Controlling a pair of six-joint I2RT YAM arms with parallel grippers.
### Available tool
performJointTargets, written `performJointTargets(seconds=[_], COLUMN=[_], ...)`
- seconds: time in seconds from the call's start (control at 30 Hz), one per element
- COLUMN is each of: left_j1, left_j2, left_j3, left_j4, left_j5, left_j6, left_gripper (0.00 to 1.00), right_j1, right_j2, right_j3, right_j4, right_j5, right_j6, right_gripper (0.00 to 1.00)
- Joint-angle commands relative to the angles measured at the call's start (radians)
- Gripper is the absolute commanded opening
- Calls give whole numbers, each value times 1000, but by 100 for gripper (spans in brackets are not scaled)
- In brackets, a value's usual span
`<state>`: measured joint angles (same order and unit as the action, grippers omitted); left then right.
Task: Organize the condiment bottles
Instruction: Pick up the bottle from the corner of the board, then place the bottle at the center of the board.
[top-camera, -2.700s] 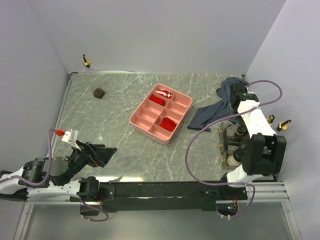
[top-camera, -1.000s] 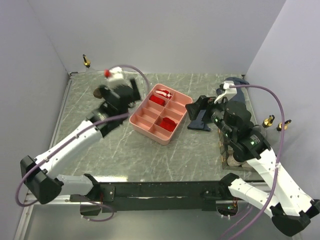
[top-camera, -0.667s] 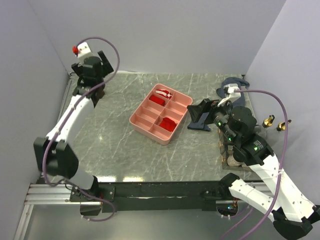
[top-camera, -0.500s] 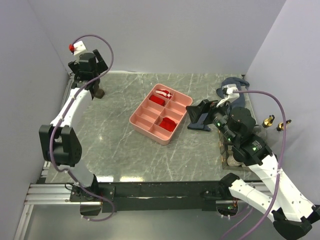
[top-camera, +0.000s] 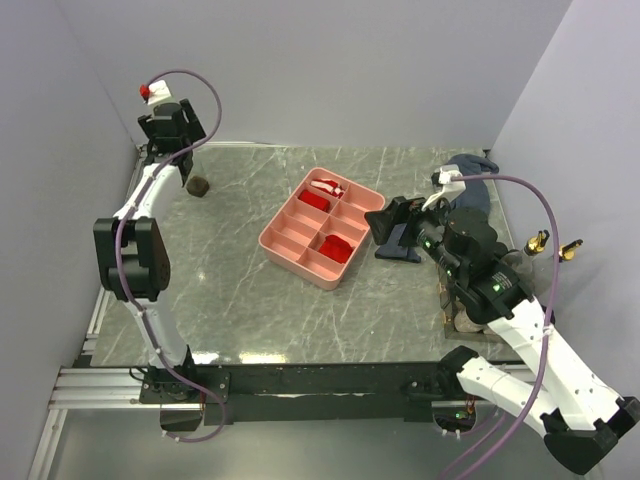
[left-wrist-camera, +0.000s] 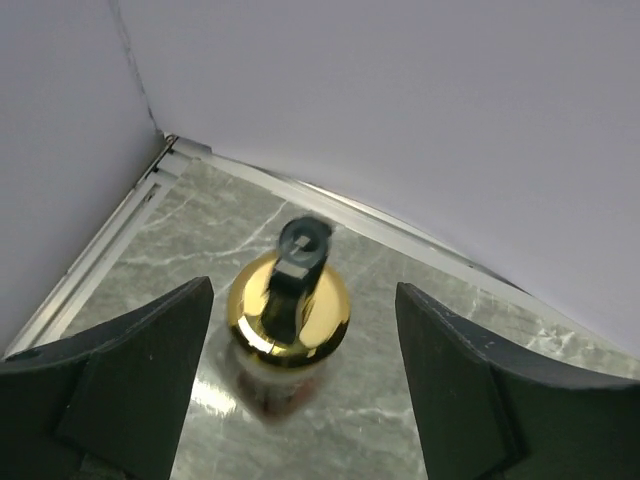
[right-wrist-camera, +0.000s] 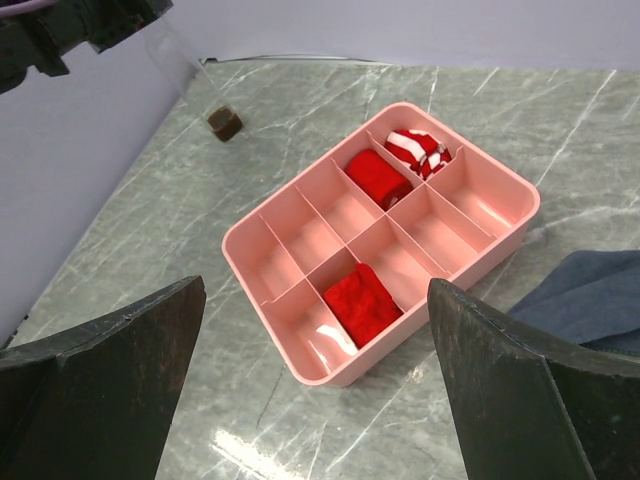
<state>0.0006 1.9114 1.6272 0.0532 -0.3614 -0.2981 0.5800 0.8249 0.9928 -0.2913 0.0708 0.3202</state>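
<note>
In the left wrist view a clear condiment bottle (left-wrist-camera: 288, 318) with a gold cap and black pourer stands in the table's far left corner. My left gripper (left-wrist-camera: 302, 292) is open around its top, with a gap on each side. From above, that gripper (top-camera: 172, 140) hides the bottle's top. The bottle's dark-brown base shows just right of the gripper. Two gold-spouted bottles (top-camera: 541, 240) stand in a rack on the table's right side. Several dark bottles (top-camera: 452, 305) are partly hidden behind my right arm. By the tray's right side my right gripper (right-wrist-camera: 315, 290) hangs open and holds nothing.
The pink divided tray (top-camera: 290, 252) lies mid-table with red items (right-wrist-camera: 362, 302) in some compartments. A blue-grey cloth (top-camera: 472, 196) is bunched at the back right. Walls close in the far left corner around the left gripper.
My left arm has swung from the near left of the table to the far left corner, over the gold-capped bottle, and its jaws have narrowed. The right gripper has shifted slightly left.
</note>
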Motion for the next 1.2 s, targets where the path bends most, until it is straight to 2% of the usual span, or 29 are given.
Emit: performJointTargets(seconds=[0.0,0.07,0.1,0.13,0.23,0.3,0.33,0.5,0.67,0.77,0.8,0.97,1.0,1.07,1.1,1.17], left_j1=[-4,-4,-4,-4,-4,-4,-4,-27,-83,-158,-218,-437,-512,-591,-673,-761], left_j2=[32,43,43,41,-1,-43,-93,-338,-570,-705,-763,-902,-932,-957,-983,-997], left_j3=[86,88,83,76,34,8,-16,-117,-199,-217,-227,-291,-312,-342,-383,-424], left_j4=[91,106,114,114,97,83,67,-25,-163,-291,-353,-452,-460,-448,-431,-383], left_j5=[39,53,58,61,75,72,72,52,140,206,207,301,309,322,306,280], left_j6=[118,140,152,154,133,108,99,47,48,59,59,36,24,-12,-24,-39], left_gripper=[78,72,66,47,22,12,3,1,1,1,1,1,1,1,1,1], right_j1=[-2,-2,-2,-2,-2,-2,0,-2,0,0,-2,-2,0,-2,-2,-2], right_j2=[0,13,16,19,26,28,26,25,2,-24,-33,-87,-95,-118,-122,-144], right_j3=[-5,3,7,10,20,21,20,-12,-3,20,26,33,32,30,30,32], right_j4=[43,37,32,29,20,14,14,-12,-84,-132,-141,-206,-213,-232,-238,-255], right_j5=[23,29,35,37,34,26,6,-22,-55,-51,-45,-11,-6,20,32,58], right_j6=[-13,-13,-12,-10,2,13,16,28,22,10,2,-9,-6,-3,0,8], right_gripper=[100,100,100,100,100,100,100,100,100,100,100,100,100,100,100,100])
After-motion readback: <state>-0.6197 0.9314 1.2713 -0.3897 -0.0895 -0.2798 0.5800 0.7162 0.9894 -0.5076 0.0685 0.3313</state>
